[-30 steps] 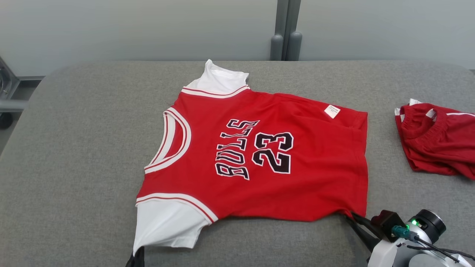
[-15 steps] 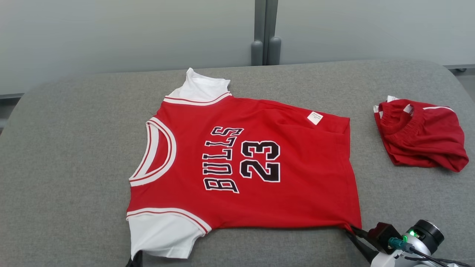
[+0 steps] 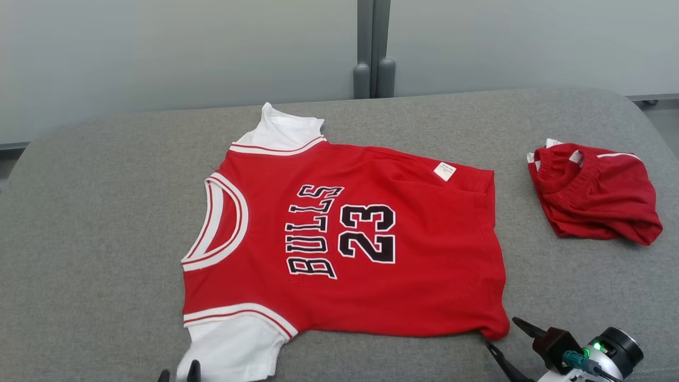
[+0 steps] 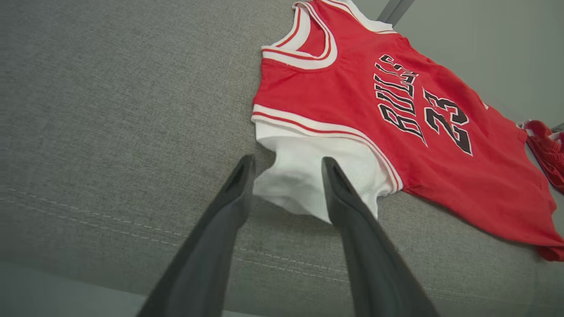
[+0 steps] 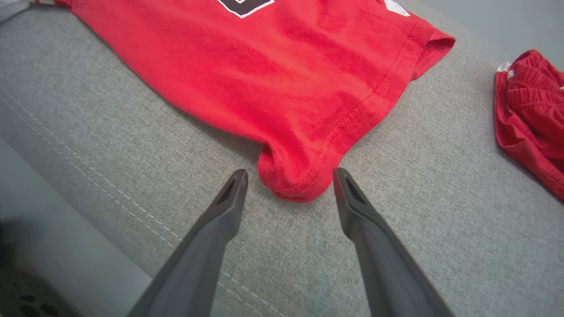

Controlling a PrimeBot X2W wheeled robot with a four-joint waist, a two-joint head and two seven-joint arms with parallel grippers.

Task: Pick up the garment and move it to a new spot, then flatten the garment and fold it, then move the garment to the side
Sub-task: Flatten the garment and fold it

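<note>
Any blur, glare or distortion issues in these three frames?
Head view: even diffuse light, no glare, print on the jersey crisp. Left wrist view: wide-angle stretch, the left gripper looms large at the bottom edge; table weave sharp. Right wrist view: hem stitching sharp, bottom-left corner dark and blurred.

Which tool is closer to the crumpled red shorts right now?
Right. The right tool stands open at the jersey's near hem corner, with the shorts farther out on its right. The left tool straddles the white sleeve at the jersey's opposite end.
</note>
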